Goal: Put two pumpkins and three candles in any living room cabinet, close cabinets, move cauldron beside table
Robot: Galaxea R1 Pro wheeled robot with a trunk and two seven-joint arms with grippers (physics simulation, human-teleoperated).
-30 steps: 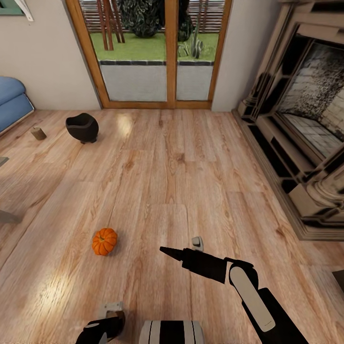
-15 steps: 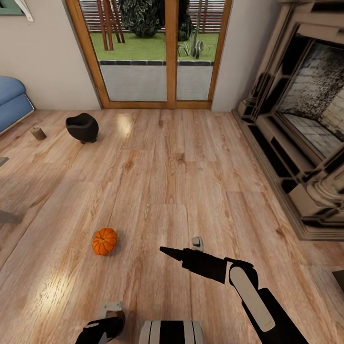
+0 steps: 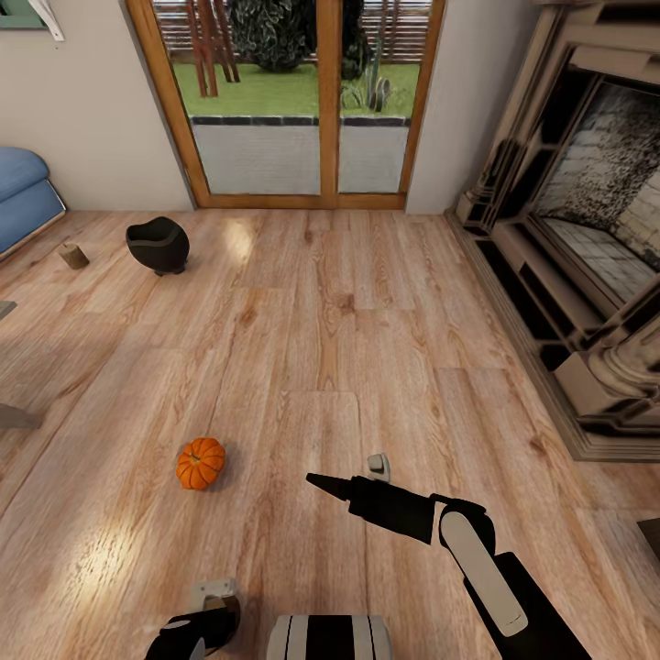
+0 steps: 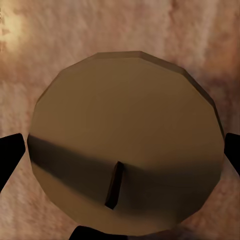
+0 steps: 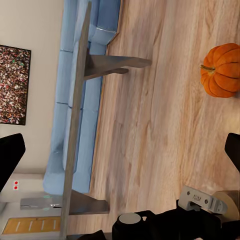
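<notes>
Left claw (image 3: pixel 197 632) sits at the near edge of the head view, low over the floor (image 3: pixel 348 348). Its wrist view has a candle (image 4: pixel 125 142), wick end toward the camera, between the dark fingertips (image 4: pixel 11 155); looks clamped on the candle, though actual contact is hard to confirm. Right claw (image 3: pixel 316 479) points left over the floor, empty; in its own wrist view the two fingertips (image 5: pixel 10 157) stand well apart, so it is spread open.

Pumpkin (image 3: pixel 200 463) lies on the floor near left, just left of the right claw tip and apart from it. Cauldron (image 3: pixel 158 245) stands far left on the floor, with a second candle (image 3: pixel 74 256) just to its left, near the blue sofa (image 3: pixel 23 197). The worktop (image 5: pixel 80 115) shows side-on in the right wrist view. Fireplace (image 3: pixel 587 229) on the right, glass doors (image 3: pixel 293 101) far centre.

Risks, as a guess: the candle is wide for the claw and could slip out when the base moves. Reaching for the pumpkin from the side could nudge it so it rolls off. Swinging the right arm could knock the left one.

No clearly readable writing or brands; tiny lettering on a grey bracket and small red marks on a wall plate (image 5: pixel 15 186) are too small to read.
</notes>
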